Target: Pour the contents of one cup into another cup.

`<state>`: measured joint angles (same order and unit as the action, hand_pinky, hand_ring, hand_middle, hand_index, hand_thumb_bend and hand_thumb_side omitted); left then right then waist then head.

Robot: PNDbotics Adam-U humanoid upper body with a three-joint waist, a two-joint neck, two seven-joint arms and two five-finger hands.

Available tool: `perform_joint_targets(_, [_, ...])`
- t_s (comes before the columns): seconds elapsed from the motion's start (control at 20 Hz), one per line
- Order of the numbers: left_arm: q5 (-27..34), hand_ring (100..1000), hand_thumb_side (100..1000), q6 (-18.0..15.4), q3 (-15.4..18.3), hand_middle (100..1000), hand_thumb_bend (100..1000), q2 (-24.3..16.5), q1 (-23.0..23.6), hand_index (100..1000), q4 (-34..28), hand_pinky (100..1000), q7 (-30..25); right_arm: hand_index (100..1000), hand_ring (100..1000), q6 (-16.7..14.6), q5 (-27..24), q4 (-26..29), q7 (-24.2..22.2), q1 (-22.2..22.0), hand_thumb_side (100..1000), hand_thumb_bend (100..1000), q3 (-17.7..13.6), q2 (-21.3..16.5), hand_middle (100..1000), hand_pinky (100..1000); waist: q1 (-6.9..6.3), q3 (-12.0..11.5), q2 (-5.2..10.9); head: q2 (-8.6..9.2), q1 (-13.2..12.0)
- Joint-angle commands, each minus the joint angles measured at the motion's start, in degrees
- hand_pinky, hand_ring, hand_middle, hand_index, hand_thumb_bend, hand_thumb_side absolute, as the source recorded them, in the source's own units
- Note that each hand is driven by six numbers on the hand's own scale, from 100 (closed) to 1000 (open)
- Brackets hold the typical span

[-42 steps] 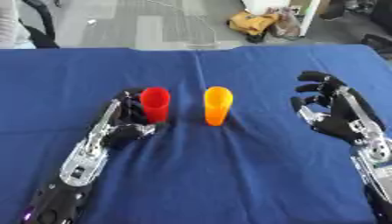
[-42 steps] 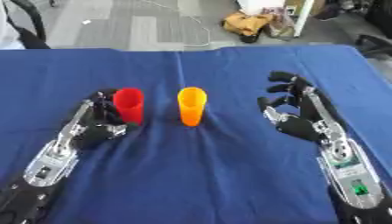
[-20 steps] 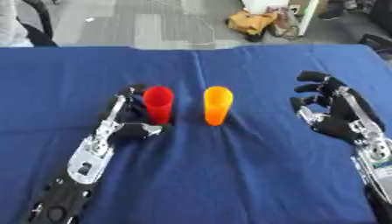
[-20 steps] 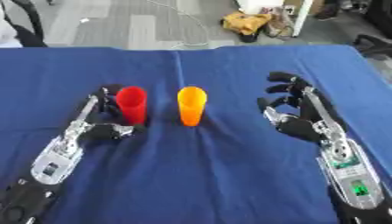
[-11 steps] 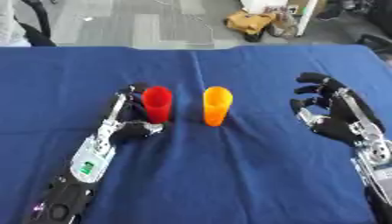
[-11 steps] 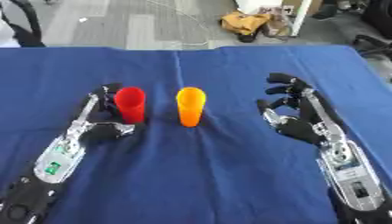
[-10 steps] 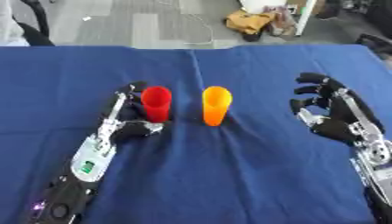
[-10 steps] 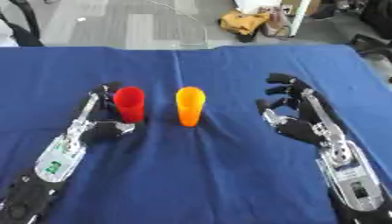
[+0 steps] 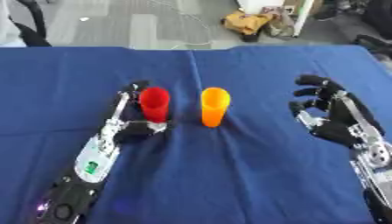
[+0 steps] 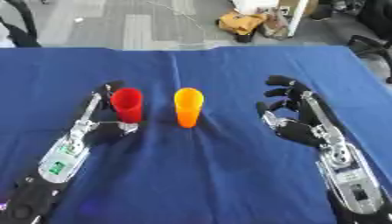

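Left hand: the left hand (image 9: 136, 129) is right at the foot of the red cup (image 9: 155, 104), coming in from the lower left, fingers reaching up behind the cup's left side and the thumb tucked in at its base.
Left hand's hold: it looks wrapped round the cup's lower part, though from this angle I can't be sure every finger is touching.
Red cup: upright on the cloth, open mouth up, sitting straight inside the left hand's reach, its base hidden by the thumb.
Orange cup: the orange cup (image 9: 214, 106) stands upright just to the right of the red one, near it but not touching, a narrow strip of blue between them; nothing is on it.
Contents: can't tell what is in either cup from here.
Right hand: the right hand (image 10: 293, 118) is well off to the right of the orange cup, fingers spread and gently bent, thumb turned in toward the cups, holding nothing.
Right hand's height: well above the cloth.
Table: the blue cloth (image 9: 229, 183) covers the table under both hands and both cups, a few creases running out from the orange cup's base.
Beyond the table: grey floor past the far edge, with a yellowish bundle (image 9: 246, 22) lying on it.
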<state>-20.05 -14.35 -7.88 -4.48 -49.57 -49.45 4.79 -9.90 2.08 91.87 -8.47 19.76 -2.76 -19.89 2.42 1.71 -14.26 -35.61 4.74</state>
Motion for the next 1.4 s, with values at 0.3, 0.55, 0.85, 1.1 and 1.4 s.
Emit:
perform_joint_targets(0.3, [-1.21,472,100,0.29,-0.16,525,700,0.48,-1.23,803,0.70,444,-1.64,863,758,-0.10,-0.44,0.36,-0.24,0.90,231,278,-0.24,-0.67,792,583,0.04,0.28,0.78,0.60,-0.09])
perform_joint_targets(0.55, [-0.75,412,100,0.57,0.07,466,634,0.85,-1.04,777,1.61,395,-1.60,863,758,-0.11,-0.47,0.33,-0.27,0.88,230,276,-0.26,-0.62,792,583,0.05,0.36,0.80,0.60,-0.09])
perform_joint_targets(0.85, [0.77,276,100,0.24,0.29,332,354,1.08,-0.55,711,0.47,307,-0.22,862,757,-0.06,-0.58,0.15,-0.08,0.79,225,272,-0.38,-0.59,791,582,0.13,0.39,0.87,0.56,-0.12])
perform_joint_targets(1.1, [2.59,247,100,0.47,-0.11,300,261,-0.51,0.58,689,-5.95,282,2.16,860,756,0.03,-0.79,-0.67,-0.03,0.84,189,235,-0.41,-0.93,791,582,-0.27,-0.21,1.22,0.33,0.04])
perform_joint_targets(1.4, [5.49,250,100,3.01,-2.68,298,232,-4.62,3.29,678,-16.19,287,0.94,847,758,-0.97,-1.23,-5.16,0.13,3.01,144,203,0.67,-2.40,791,585,-1.09,-1.84,1.97,0.22,1.03])
